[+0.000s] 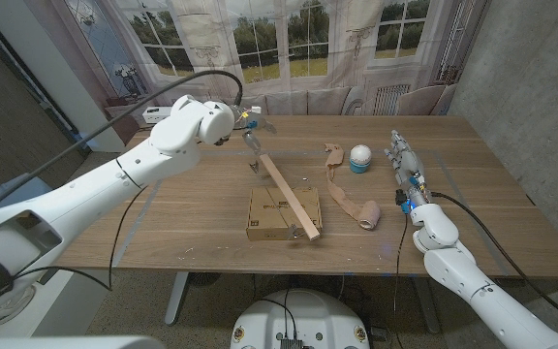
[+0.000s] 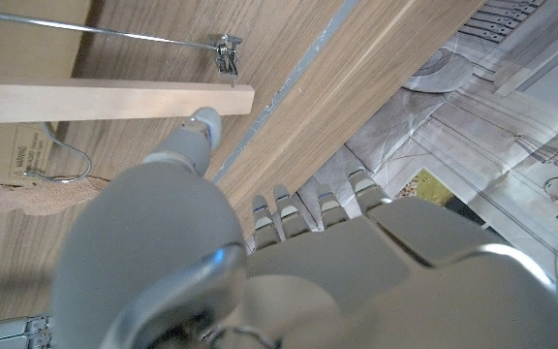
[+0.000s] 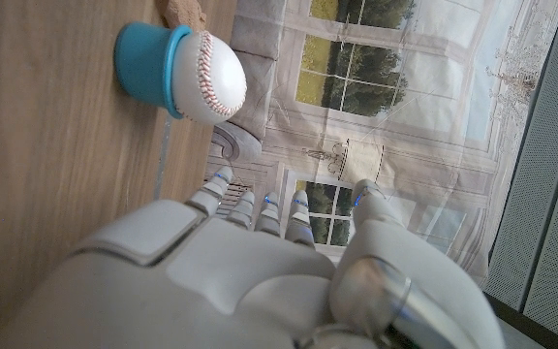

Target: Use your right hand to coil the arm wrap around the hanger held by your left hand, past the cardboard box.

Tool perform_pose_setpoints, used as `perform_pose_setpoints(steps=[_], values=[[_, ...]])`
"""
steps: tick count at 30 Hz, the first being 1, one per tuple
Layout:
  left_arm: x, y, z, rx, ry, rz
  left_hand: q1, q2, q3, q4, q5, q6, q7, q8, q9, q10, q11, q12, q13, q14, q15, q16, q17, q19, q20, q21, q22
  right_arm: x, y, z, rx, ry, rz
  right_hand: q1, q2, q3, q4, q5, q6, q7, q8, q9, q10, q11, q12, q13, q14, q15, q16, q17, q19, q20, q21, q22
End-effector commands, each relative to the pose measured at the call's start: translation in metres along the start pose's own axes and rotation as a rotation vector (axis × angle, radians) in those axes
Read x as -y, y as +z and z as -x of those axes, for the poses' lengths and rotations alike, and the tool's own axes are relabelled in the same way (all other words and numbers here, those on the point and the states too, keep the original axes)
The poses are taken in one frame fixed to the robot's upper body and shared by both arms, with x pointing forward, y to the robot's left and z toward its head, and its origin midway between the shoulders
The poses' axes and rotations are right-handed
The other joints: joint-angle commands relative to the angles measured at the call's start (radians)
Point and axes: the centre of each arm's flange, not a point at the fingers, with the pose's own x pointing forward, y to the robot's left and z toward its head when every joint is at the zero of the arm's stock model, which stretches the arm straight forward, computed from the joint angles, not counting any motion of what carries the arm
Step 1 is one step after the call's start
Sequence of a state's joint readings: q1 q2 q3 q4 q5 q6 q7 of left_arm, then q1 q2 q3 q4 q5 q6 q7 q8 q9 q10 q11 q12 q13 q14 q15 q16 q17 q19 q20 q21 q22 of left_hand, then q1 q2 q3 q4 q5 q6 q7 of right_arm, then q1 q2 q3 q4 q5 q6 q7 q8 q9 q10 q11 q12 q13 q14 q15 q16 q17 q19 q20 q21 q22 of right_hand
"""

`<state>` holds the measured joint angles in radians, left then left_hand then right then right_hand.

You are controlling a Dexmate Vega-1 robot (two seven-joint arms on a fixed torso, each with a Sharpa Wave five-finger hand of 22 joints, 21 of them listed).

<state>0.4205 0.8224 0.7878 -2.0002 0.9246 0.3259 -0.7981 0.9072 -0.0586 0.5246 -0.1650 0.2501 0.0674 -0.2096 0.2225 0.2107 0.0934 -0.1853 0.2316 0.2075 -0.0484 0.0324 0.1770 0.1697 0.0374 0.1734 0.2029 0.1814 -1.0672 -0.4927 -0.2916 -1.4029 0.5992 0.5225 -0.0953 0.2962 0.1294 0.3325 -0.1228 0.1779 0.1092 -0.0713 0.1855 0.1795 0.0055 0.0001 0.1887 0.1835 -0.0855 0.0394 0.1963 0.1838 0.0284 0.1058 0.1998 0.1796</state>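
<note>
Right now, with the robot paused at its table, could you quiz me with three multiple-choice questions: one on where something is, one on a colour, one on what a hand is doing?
1. Where does the far end of the wooden hanger rest?
A. on the cardboard box
B. on the baseball
C. on the floor

2. What colour is the cup under the baseball?
A. red
B. blue
C. yellow

3. What is the right hand doing?
A. gripping the arm wrap
B. lifting the baseball
C. holding nothing, fingers straight

Answers: 1 A, the bar slants from the left hand down across the box. 2 B, the cup is plainly blue. 3 C, it sits apart from the wrap, fingers extended.
</note>
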Motion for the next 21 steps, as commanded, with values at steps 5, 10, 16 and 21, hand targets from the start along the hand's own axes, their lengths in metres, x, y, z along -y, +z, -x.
perform_pose_setpoints(steps=[5, 10, 16, 21], values=[[0.004, 0.014, -0.021, 0.053, -0.101, -0.035, 0.027, 0.007, -0.03, 0.013, -0.012, -0.074, 0.006, -0.02, 0.007, -0.049, 0.016, -0.016, 0.007, -0.05, 0.003, -0.002, 0.004, -0.025, 0.003, -0.006, 0.003, 0.001, -0.002, 0.0, -0.006, -0.008, -0.001, -0.002, 0.004, 0.0, 0.005, 0.005, 0.009, 0.0, 0.004, 0.001, 0.011, 0.003, 0.007, 0.003, 0.005, 0.005, 0.007, 0.004, 0.0, 0.006, 0.005, 0.001], [0.005, 0.019, -0.025, 0.068, -0.125, -0.048, 0.029, 0.007, -0.042, 0.017, -0.014, -0.09, 0.012, -0.023, 0.006, -0.058, 0.018, -0.017, 0.008, -0.058, 0.006, 0.0, 0.004, -0.028, 0.003, -0.006, 0.003, 0.002, -0.003, 0.001, -0.007, -0.014, -0.004, -0.003, 0.005, -0.001, 0.006, 0.004, 0.01, 0.0, 0.004, 0.001, 0.011, 0.004, 0.007, 0.003, 0.007, 0.006, 0.007, 0.004, 0.0, 0.007, 0.005, 0.001], [0.006, 0.023, -0.029, 0.08, -0.147, -0.056, 0.032, 0.009, -0.051, 0.02, -0.016, -0.086, 0.009, -0.019, 0.005, -0.053, 0.014, -0.013, 0.009, -0.058, 0.004, 0.002, 0.003, -0.028, 0.001, -0.004, 0.003, 0.003, -0.006, 0.001, -0.01, -0.02, -0.008, -0.004, 0.005, -0.001, 0.007, 0.004, 0.01, 0.0, 0.004, 0.001, 0.012, 0.003, 0.007, 0.003, 0.008, 0.006, 0.008, 0.004, 0.0, 0.007, 0.005, 0.001], [0.006, 0.025, -0.033, 0.085, -0.166, -0.068, 0.039, 0.017, -0.058, 0.022, -0.018, -0.08, 0.012, -0.015, 0.005, -0.049, 0.014, -0.01, 0.01, -0.057, 0.004, 0.004, 0.003, -0.027, 0.002, -0.002, 0.003, 0.003, -0.007, 0.0, -0.01, -0.023, -0.012, -0.005, 0.005, -0.002, 0.008, 0.004, 0.01, -0.001, 0.003, 0.001, 0.012, 0.004, 0.007, 0.003, 0.01, 0.008, 0.008, 0.004, 0.0, 0.007, 0.005, 0.001]])
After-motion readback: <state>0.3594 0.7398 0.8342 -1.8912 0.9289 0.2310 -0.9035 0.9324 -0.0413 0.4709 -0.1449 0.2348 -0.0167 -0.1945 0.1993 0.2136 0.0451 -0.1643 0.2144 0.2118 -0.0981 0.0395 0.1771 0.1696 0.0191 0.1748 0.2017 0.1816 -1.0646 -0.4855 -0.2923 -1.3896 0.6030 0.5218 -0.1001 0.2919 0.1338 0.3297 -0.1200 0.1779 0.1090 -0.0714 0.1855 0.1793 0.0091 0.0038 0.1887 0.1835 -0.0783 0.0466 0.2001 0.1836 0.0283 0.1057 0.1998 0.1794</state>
